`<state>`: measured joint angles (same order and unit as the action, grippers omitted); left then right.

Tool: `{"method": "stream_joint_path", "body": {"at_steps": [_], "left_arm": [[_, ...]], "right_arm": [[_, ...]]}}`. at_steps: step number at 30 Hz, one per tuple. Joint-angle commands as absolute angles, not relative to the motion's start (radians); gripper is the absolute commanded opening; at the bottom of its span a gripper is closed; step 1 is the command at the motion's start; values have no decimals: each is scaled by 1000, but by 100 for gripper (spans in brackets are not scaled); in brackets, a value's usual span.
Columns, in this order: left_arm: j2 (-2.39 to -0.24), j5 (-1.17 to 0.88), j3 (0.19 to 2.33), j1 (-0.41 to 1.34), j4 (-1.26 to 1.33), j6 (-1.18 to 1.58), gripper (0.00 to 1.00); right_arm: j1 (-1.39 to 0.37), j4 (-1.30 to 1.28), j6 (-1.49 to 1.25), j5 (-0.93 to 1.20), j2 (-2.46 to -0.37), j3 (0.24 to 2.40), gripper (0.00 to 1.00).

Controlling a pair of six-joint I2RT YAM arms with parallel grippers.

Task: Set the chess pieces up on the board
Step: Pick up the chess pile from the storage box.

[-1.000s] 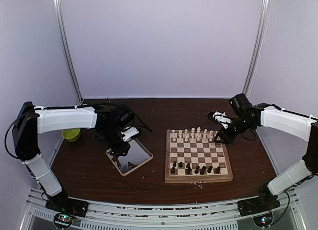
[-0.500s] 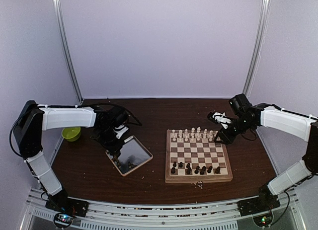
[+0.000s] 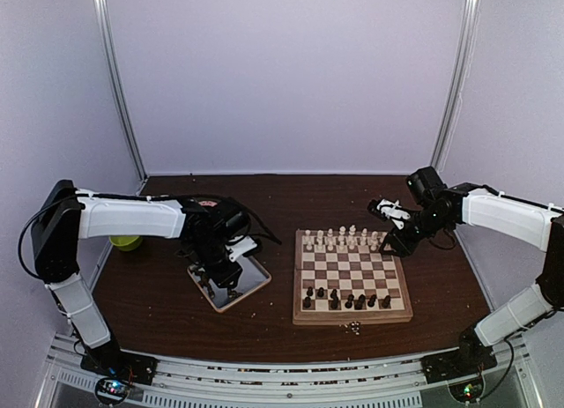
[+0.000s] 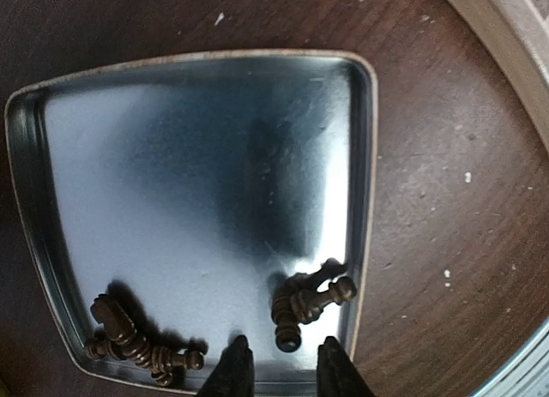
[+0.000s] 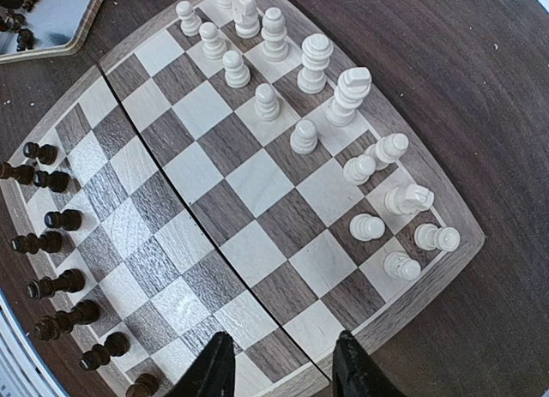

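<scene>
Fetching dark chess pieces (image 4: 309,301) lying in silver tray (image 4: 364,157): left gripper (image 4: 279,373) hovers just beside 1 cluster, jaws apart and empty; right gripper (image 5: 281,367) likewise, over board (image 5: 257,184); next move probably calls for lowering and closing on 1 piece.

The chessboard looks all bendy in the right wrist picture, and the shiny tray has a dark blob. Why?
Right wrist view: the wide lens bows the board near the edges. Left wrist view: the silver tray shows a dark reflection or shadow mid-tray, with bright glare beside it.
</scene>
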<state>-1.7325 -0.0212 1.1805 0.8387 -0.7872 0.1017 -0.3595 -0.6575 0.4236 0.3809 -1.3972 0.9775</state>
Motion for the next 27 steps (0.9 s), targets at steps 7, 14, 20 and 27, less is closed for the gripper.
{"method": "stream_joint_path", "body": {"at_steps": [7, 14, 20, 27], "left_arm": [[-1773, 11, 1212, 833, -813, 81, 29], [-1789, -69, 1210, 833, -803, 72, 30], [-1817, 10, 1224, 833, -830, 91, 21], [-1831, 30, 1237, 833, -841, 97, 16]], "right_arm": [[-363, -672, 440, 395, -1402, 1002, 40], [-363, -673, 441, 396, -1403, 1003, 40], [-363, -676, 441, 400, -1404, 1002, 40], [-364, -678, 442, 403, -1404, 1005, 41]]}}
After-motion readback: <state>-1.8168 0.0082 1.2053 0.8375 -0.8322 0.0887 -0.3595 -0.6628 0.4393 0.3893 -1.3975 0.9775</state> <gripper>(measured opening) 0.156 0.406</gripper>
